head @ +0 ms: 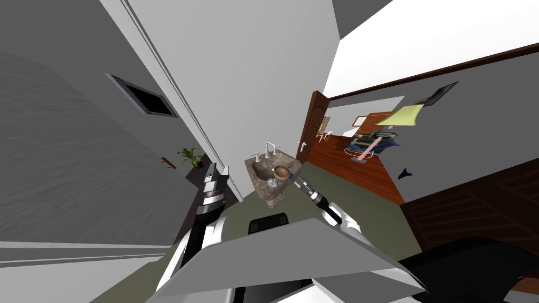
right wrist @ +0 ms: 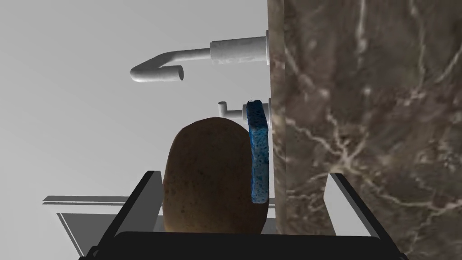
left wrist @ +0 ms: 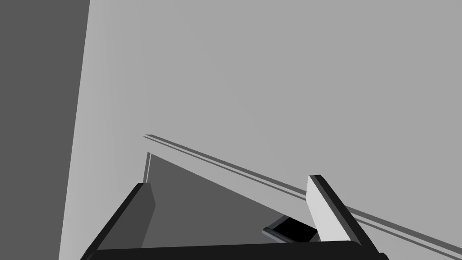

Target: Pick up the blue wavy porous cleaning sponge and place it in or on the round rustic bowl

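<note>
So the bowl (right wrist: 207, 180) sits on the sink (right wrist: 361, 113), the sponge (right wrist: 259, 153) lies flat against the sink's top just beside it, faucet (right wrist: 198, 58) behind both, potted plant (head: 190, 156) off to the sink's left.

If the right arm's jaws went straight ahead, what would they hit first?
Most likely the blue sponge, straight ahead between the open jaws; the brown bowl sits just behind it. Depth is unclear.

Brown marble-veined sink (head: 267, 195) with a white faucet (head: 270, 148) on its rim. Small potted plant (head: 190, 156) off by the grey wall (head: 79, 158), and a brown wooden door (head: 311, 125) standing open past the sink.
</note>
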`<state>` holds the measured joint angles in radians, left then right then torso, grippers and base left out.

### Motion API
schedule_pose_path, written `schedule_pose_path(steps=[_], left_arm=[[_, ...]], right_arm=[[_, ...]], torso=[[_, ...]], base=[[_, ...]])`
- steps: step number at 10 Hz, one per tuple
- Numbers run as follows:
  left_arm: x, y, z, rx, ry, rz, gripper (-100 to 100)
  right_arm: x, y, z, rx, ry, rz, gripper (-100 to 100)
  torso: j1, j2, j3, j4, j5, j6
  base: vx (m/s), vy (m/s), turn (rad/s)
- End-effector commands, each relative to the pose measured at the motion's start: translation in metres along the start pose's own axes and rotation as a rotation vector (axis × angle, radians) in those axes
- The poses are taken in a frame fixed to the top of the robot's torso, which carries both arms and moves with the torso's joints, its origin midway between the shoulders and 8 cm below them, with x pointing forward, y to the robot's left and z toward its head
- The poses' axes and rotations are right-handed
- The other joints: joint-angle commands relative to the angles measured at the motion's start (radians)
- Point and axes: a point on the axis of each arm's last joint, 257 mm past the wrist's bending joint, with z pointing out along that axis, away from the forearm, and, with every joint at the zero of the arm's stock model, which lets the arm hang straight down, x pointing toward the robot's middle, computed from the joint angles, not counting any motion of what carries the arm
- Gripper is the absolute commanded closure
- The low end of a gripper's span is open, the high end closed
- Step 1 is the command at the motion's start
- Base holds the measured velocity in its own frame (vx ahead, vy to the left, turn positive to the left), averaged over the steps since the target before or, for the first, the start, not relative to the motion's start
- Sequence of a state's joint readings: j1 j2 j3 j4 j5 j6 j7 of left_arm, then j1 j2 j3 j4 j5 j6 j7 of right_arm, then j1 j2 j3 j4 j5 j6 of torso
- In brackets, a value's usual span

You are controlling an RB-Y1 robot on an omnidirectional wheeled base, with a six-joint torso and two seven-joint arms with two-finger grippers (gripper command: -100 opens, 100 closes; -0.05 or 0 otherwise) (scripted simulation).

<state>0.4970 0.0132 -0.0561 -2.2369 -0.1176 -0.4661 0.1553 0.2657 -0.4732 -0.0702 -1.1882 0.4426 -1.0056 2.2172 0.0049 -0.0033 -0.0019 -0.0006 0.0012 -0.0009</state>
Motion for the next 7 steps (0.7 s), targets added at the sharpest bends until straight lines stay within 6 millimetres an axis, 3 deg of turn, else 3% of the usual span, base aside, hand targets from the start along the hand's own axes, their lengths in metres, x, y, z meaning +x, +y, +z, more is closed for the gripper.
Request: schedule_pose_path(steps=[1, 3, 4, 5, 7], left_arm=[[0.0, 0.0, 0.0, 0.0, 0.0, 0.0, 0], [0.0, 0.0, 0.0, 0.0, 0.0, 0.0, 0], [0.0, 0.0, 0.0, 0.0, 0.0, 0.0, 0], [0.0, 0.0, 0.0, 0.0, 0.0, 0.0, 0], [0.0, 0.0, 0.0, 0.0, 0.0, 0.0, 0]], right_arm=[[0.003, 0.003, 0.0, -0.016, -0.009, -0.043, -100], [0.003, 0.003, 0.0, -0.018, -0.011, -0.048, -100], [0.003, 0.003, 0.0, -0.019, -0.012, -0.053, 0], [0.008, 0.001, -0.005, -0.016, -0.003, -0.052, -100], [0.017, -0.002, -0.013, -0.013, 0.015, -0.053, -100]], torso=[[0.0, 0.0, 0.0, 0.0, 0.0, 0.0], [-0.001, 0.0, 0.0, 0.0, 0.0, 0.0], [-0.003, 0.001, 0.0, 0.0, 0.0, 0.0], [-0.004, 0.002, 0.001, 0.0, -0.001, 0.0], [-0.004, 0.003, 0.001, 0.001, -0.001, 0.0]], base=[[0.039, 0.075, -0.031], [0.037, 0.047, -0.008], [0.004, 0.006, 0.0], [0.003, 0.018, 0.07], [0.006, 0.035, 0.107]])
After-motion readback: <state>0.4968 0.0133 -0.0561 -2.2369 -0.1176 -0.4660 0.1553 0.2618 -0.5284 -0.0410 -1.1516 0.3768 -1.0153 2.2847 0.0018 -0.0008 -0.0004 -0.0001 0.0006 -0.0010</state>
